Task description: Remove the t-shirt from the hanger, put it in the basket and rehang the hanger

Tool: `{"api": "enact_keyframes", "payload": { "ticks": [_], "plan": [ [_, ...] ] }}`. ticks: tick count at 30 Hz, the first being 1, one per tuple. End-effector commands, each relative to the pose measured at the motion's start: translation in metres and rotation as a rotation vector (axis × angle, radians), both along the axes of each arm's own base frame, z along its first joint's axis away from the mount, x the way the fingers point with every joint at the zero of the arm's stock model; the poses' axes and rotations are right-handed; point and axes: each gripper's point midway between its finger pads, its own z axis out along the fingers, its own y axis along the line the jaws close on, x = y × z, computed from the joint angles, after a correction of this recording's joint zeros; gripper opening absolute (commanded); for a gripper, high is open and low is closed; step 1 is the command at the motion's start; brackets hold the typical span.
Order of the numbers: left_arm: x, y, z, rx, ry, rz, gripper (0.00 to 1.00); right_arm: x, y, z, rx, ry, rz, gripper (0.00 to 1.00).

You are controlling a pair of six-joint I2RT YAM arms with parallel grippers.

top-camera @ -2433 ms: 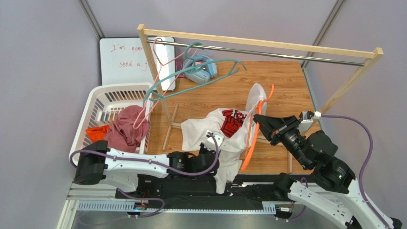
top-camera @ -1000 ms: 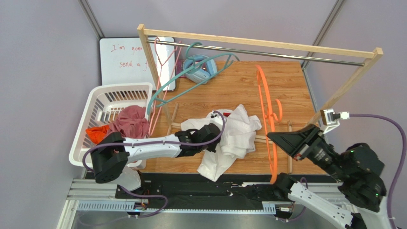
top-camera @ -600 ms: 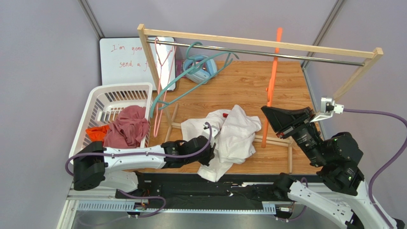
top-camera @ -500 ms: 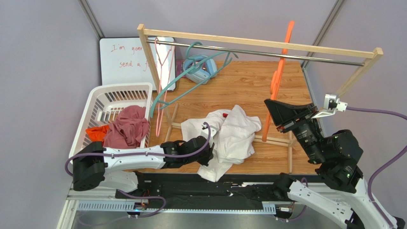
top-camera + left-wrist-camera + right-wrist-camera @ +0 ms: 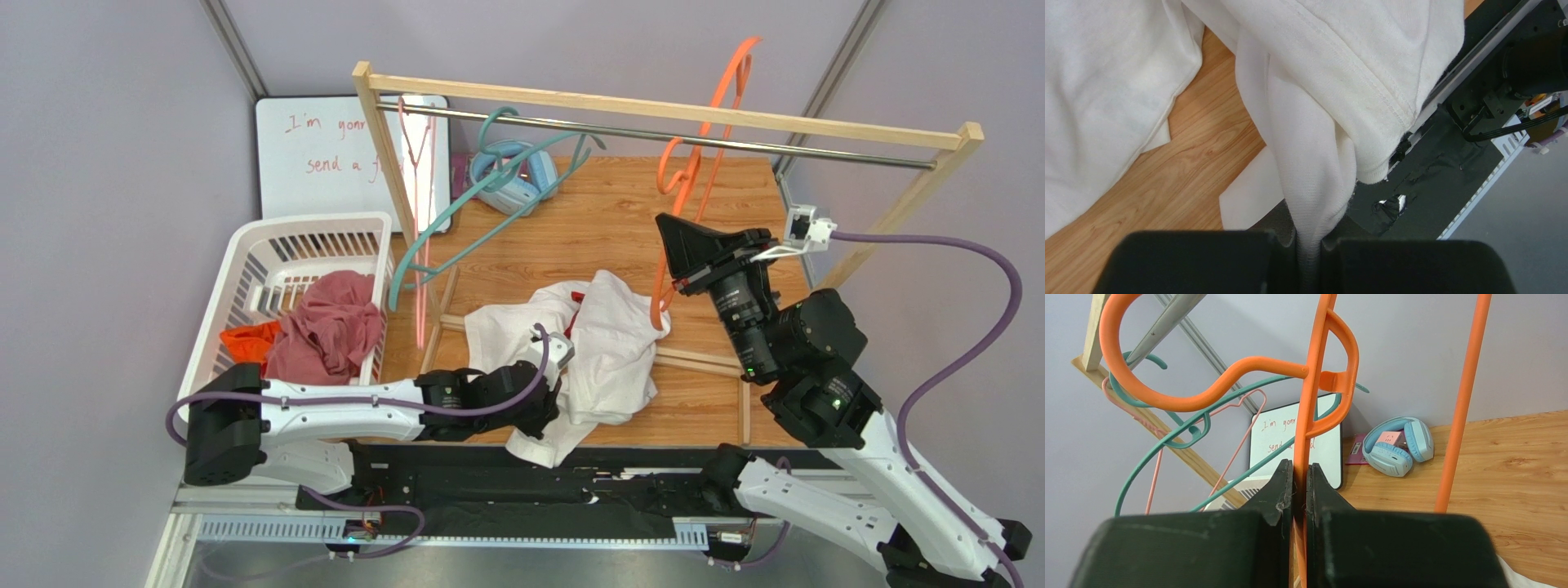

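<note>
The white t-shirt (image 5: 601, 349) lies crumpled on the wooden table, off the hanger. My left gripper (image 5: 548, 390) is shut on a fold of its fabric (image 5: 1309, 184) near the table's front edge. My right gripper (image 5: 672, 240) is shut on the bare orange hanger (image 5: 702, 123) and holds it up by the metal rail (image 5: 736, 137). In the right wrist view the hanger's stem (image 5: 1308, 416) runs between the shut fingers and its hook curls beside the rail.
A white laundry basket (image 5: 252, 263) with red clothes stands at the left. Teal (image 5: 491, 202) and pink (image 5: 423, 172) hangers hang at the rack's left end. Blue headphones (image 5: 513, 184) and a whiteboard (image 5: 319, 159) lie at the back. The wooden rack frame (image 5: 662, 110) spans the table.
My right gripper has lifted the orange hanger clear of the shirt and up to the rail. My left gripper has kept hold of the shirt near the front edge.
</note>
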Motion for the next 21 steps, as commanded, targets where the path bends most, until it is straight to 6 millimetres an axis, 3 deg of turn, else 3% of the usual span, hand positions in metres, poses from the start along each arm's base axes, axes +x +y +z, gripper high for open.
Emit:
{"api": "enact_keyframes", "payload": {
  "ticks": [1,8,15,17,19,21],
  "plan": [
    [0.001,-0.008,0.023,-0.062,-0.021,0.01,0.0,0.001,-0.018,0.038,0.095,-0.075,-0.07,0.0],
    [0.001,-0.008,0.018,-0.06,-0.016,0.017,0.0,0.011,-0.022,0.036,0.115,-0.061,-0.111,0.0],
    [0.003,-0.008,0.022,-0.044,-0.034,0.01,0.0,0.024,-0.027,0.016,0.124,0.03,-0.168,0.0],
    [0.006,-0.009,0.025,-0.036,-0.046,0.012,0.05,0.025,-0.032,0.008,0.105,0.063,-0.194,0.0],
    [0.009,-0.012,0.027,-0.009,-0.061,0.01,0.12,0.025,-0.035,-0.001,0.1,0.099,-0.209,0.06],
    [0.015,-0.013,0.029,0.013,-0.08,0.022,0.23,0.021,-0.039,-0.005,0.108,0.114,-0.208,0.21]
  ]
}}
